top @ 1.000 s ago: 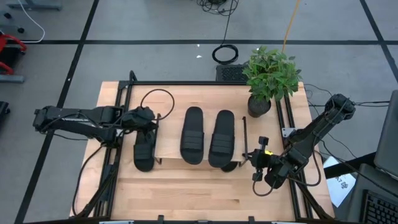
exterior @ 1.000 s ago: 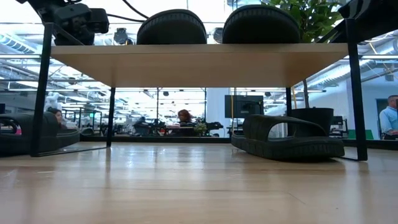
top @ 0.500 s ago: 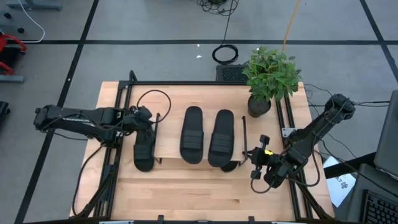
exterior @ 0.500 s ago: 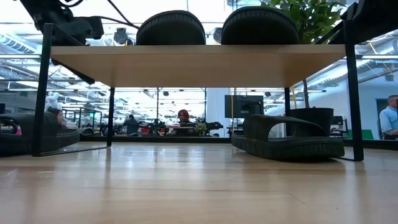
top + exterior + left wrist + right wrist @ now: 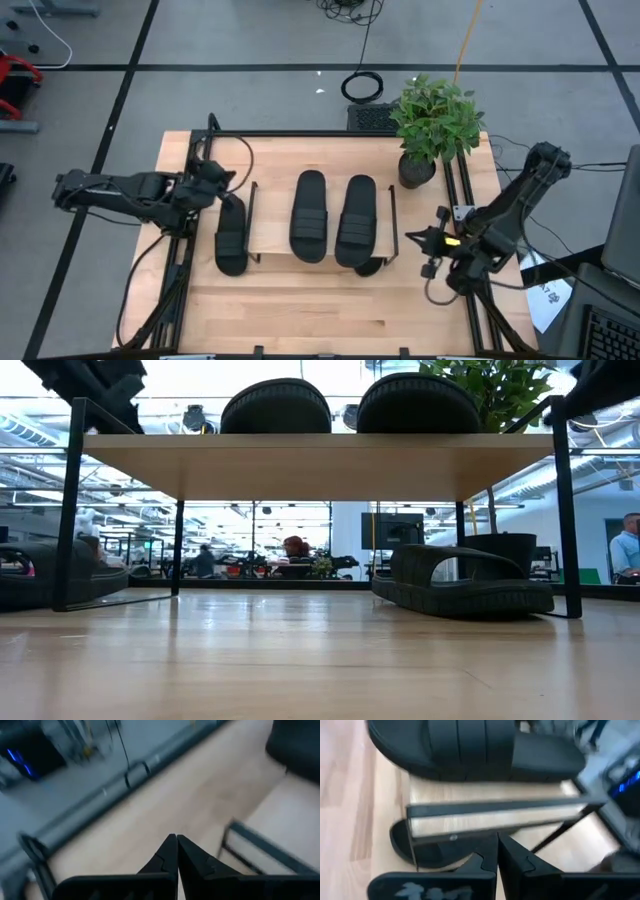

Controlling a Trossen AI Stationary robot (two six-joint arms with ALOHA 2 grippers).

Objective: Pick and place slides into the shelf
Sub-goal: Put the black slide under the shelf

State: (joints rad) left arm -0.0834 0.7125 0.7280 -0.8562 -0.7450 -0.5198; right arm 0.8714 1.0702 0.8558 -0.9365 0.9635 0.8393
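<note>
Wooden tabletop (image 5: 300, 305) carries one shelf (image 5: 270, 235) and four slides: two (image 5: 309, 216) (image 5: 356, 220) on top, one (image 5: 462, 582) underneath, one (image 5: 232, 237) at its left end. Left gripper (image 5: 222, 178) and right gripper (image 5: 422, 240) are both closed, empty, beside the shelf.

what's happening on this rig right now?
Nothing is being held. Two slides lie side by side on the shelf top. A third sits on the table under the shelf's right end, and a fourth lies at its left edge. The left gripper is shut and empty, just off the shelf's left side. The right gripper is also shut and empty, off the shelf's right end. A potted plant stands at the back right.
</note>
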